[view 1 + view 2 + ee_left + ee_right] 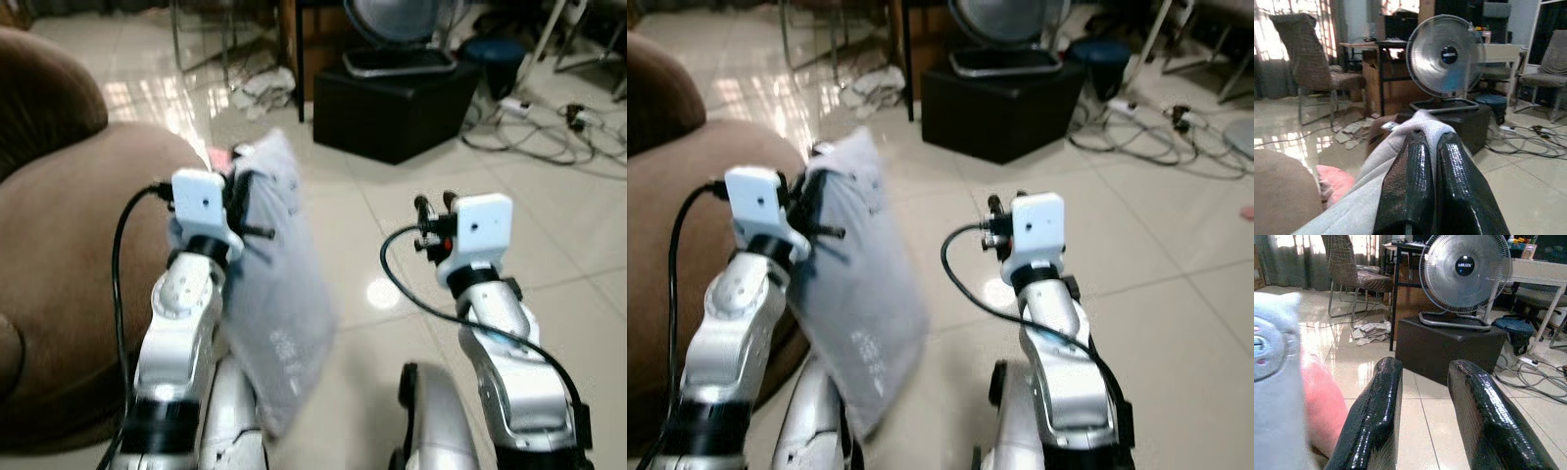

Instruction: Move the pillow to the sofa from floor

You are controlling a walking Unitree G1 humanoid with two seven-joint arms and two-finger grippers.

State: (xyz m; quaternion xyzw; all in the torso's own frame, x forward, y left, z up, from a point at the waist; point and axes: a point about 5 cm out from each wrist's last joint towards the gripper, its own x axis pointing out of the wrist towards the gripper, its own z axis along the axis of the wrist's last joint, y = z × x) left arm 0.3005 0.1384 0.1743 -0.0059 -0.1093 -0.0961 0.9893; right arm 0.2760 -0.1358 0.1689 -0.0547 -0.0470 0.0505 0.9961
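Observation:
A grey pillow (279, 294) hangs off the floor in front of me, its top edge pinched in my left gripper (247, 199), which is shut on it. In the left wrist view the two black fingers (1410, 181) are pressed together over the grey fabric (1420, 122). The brown sofa (59, 264) lies just left of the pillow, its rounded seat below my left arm. My right gripper (436, 211) is raised at the right, apart from the pillow. It stands open with nothing between its fingers (1376, 401).
A black box (392, 103) with a standing fan (1464, 271) on it sits ahead on the tiled floor. Cables and a power strip (558, 127) lie at the far right. Crumpled papers (265, 88) and chairs (1312, 63) are further back. Something pink (1320, 401) lies beside the sofa.

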